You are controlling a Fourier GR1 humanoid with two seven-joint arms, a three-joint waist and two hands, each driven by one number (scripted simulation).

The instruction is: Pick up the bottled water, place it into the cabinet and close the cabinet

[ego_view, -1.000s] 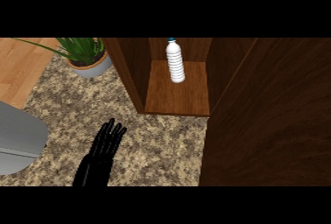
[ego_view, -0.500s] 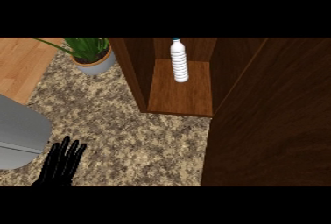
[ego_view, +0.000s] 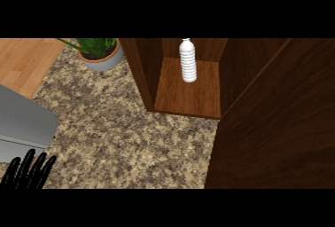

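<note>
Inside the open cabinet (ego_view: 189, 95), on its shelf: bottled water (ego_view: 188, 60) upright, near back | counter's lower-left corner: left hand (ego_view: 26, 170), fingers straight, holding nothing | counter's far-left edge: potted plant (ego_view: 99, 52)

Bottled water (ego_view: 188, 60) stood upright on the wooden shelf of the open cabinet (ego_view: 189, 95), toward the far end. Cabinet door (ego_view: 278, 128) filled the right side. Potted plant (ego_view: 99, 52) sat far left on the speckled counter (ego_view: 124, 142). Left hand (ego_view: 27, 172) at near-left edge, fingers straight, touching nothing.
</note>
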